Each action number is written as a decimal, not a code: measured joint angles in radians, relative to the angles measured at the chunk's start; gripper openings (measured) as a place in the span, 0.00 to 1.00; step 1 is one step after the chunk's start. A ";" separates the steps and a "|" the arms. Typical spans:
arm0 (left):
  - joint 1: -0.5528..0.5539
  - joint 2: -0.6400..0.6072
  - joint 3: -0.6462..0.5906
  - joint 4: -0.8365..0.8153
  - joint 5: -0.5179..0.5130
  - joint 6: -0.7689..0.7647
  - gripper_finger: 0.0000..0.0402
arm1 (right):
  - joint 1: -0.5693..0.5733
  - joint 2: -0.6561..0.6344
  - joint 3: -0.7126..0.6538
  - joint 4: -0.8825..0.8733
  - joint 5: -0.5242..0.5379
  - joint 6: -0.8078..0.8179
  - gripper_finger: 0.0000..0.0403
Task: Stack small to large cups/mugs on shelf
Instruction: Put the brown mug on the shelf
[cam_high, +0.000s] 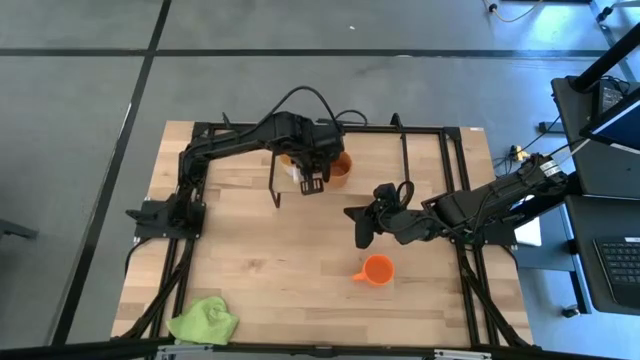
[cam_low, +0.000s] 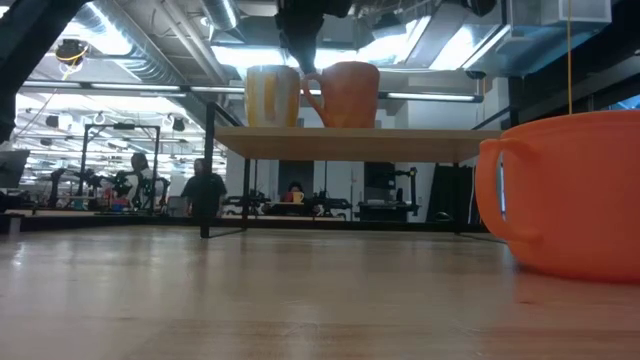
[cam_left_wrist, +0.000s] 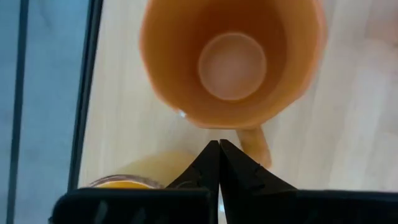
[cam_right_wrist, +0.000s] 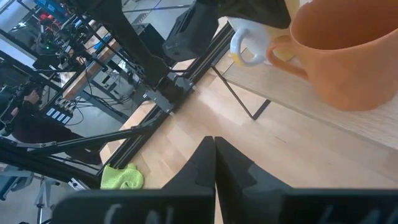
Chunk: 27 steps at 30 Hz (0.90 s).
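1. Left claw (cam_left_wrist: 218, 163), pinched shut and empty, hangs over the shelf (cam_low: 400, 143) beside the brown mug (cam_low: 345, 95) and white mug (cam_low: 271, 96).
2. Lift straight up, avoiding handles.
3. Right claw (cam_right_wrist: 214, 158), shut and empty, should fetch the orange mug (cam_high: 376, 270) from the bench (cam_high: 270, 270).

Reached far across the counter with the left tool (cam_high: 312, 183), fingers pressed together; held the right tool (cam_high: 364, 232) closed mid-counter, pointing left.

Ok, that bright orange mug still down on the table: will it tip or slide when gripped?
The bright orange mug looks squat and wide, so probably stable. Its glossy wall may slip on smooth wood. The handle seems the surest grip.
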 joint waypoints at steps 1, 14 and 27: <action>0.000 0.000 0.000 -0.002 0.006 -0.001 0.00 | 0.000 0.000 0.000 0.000 0.000 0.000 0.00; 0.011 0.003 0.000 -0.008 0.026 -0.004 0.00 | -0.026 0.000 0.000 -0.001 0.079 -0.053 0.00; 0.028 0.004 -0.090 0.024 0.096 -0.022 0.00 | -0.106 0.000 0.000 -0.043 0.133 -0.130 0.00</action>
